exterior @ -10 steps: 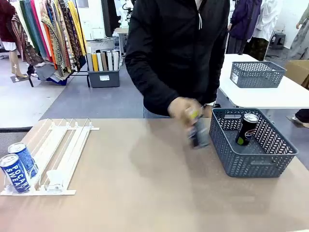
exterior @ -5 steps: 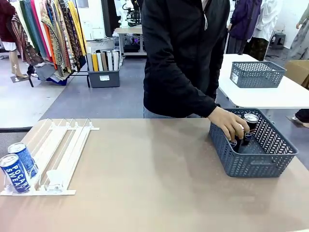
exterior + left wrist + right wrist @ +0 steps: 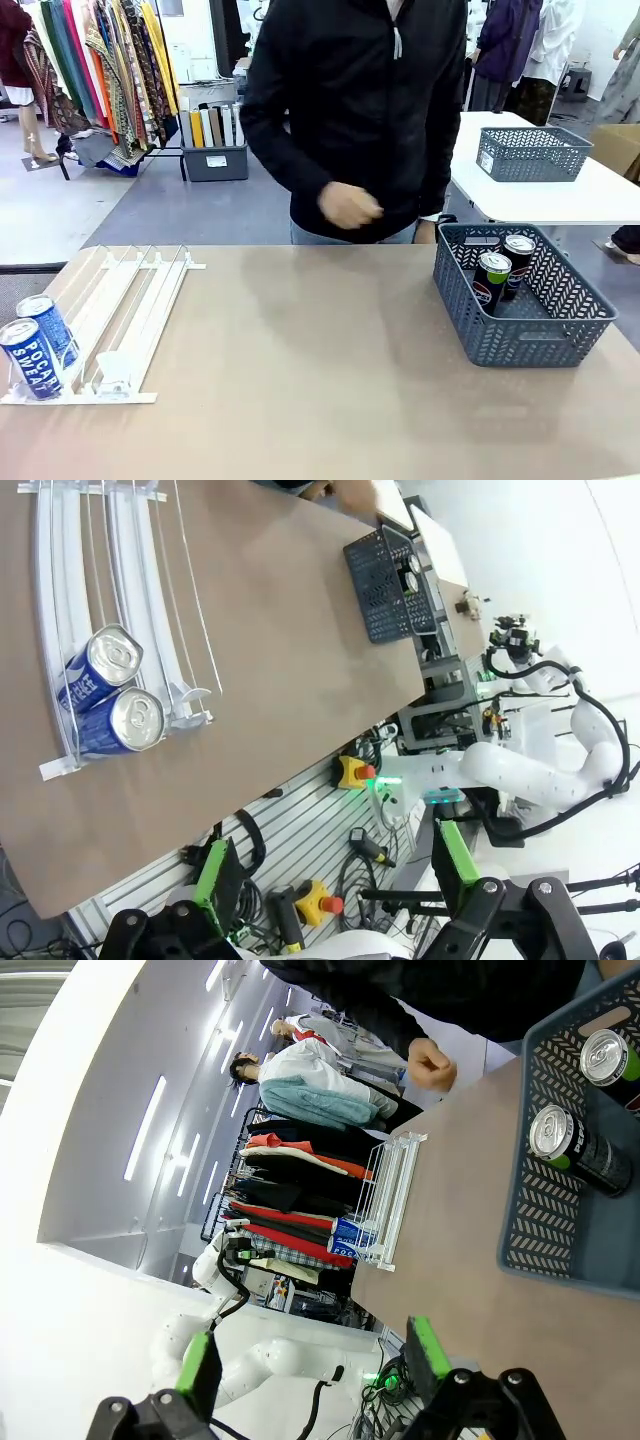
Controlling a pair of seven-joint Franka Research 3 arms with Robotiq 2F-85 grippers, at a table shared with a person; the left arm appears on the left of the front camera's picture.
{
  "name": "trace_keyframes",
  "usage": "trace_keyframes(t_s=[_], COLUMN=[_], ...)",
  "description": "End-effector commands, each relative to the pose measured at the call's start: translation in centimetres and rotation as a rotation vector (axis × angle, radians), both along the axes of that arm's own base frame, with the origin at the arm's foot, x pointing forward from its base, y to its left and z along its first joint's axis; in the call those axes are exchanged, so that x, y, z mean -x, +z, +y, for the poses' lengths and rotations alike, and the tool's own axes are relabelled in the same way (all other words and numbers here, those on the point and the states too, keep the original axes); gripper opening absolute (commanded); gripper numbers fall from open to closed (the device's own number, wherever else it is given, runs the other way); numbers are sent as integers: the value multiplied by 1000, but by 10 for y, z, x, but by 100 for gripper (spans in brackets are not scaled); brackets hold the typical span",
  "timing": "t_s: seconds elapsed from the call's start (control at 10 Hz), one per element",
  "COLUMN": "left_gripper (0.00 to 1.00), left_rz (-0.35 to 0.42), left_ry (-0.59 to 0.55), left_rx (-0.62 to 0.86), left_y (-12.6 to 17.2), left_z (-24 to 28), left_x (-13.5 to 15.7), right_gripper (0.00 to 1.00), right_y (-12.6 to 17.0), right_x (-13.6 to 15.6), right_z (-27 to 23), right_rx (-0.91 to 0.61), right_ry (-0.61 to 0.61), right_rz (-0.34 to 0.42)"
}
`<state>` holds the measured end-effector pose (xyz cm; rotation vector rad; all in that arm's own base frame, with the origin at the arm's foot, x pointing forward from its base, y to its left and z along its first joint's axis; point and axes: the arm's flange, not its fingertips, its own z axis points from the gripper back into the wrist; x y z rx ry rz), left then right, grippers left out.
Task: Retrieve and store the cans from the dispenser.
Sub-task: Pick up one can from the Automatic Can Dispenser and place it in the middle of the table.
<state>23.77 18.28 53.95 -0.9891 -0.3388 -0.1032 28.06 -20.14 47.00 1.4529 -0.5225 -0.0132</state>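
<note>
**Q:** Materials and shapes?

**A:** Slim metal cylinders with silver tops. Two blue Pocari Sweat cans point(image 3: 27, 358), one behind the other, at the low end of the dispenser point(image 3: 130, 300), in the lane nearest the robot's left. Dispenser of flat, sloped white plastic with parallel rails and small clear stoppers. Two black Pepsi cans point(image 3: 491, 280) with green bands, close side by side inside the dark grey lattice-walled basket point(image 3: 520, 340), on the right of the smooth tan surface point(image 3: 300, 380).

**Q:** Edges and open room?

**A:** Dispenser's low end close to the near left edge, basket near the right edge. Broad bare stretch of surface between them. Person's closed hand point(image 3: 348, 206) raised over the far edge, apart from basket and cans.

**Q:** Tools?

**A:** Left tool point(image 3: 331, 845) and right tool point(image 3: 308, 1338) both spread wide, green pads well apart, gripping nothing, clear of the surface.
</note>
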Motion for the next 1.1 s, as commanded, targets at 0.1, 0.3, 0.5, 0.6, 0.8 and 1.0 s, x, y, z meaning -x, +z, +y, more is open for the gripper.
trace_keyframes(t_s=[0.1, 0.3, 0.5, 0.6, 0.8, 1.0], left_gripper=[100, 100, 100, 100, 100, 100], left_rz=[-24, -24, -1, 69, 115, 88], left_ry=[-9, -9, 1, 6, -17, -34], left_rx=[19, 19, 6, -221, -542, -718], left_y=[2, 2, 0, 3, -4, -26], left_z=[0, 0, 0, -24, -66, -99], left_x=[-1, -1, 0, -12, -18, -28], right_gripper=[100, 100, 100, 100, 100, 100], right_y=[3, 3, 3, 3, 3, 3], right_x=[-1, -1, -1, -1, -1, -1], right_z=[-1, -1, -1, -1, -1, -1], right_rx=[-3, -3, -3, -3, -3, -3], right_ry=[1, 1, 1, 1, 1, 1], right_rz=[-26, -26, -26, -26, -26, -26])
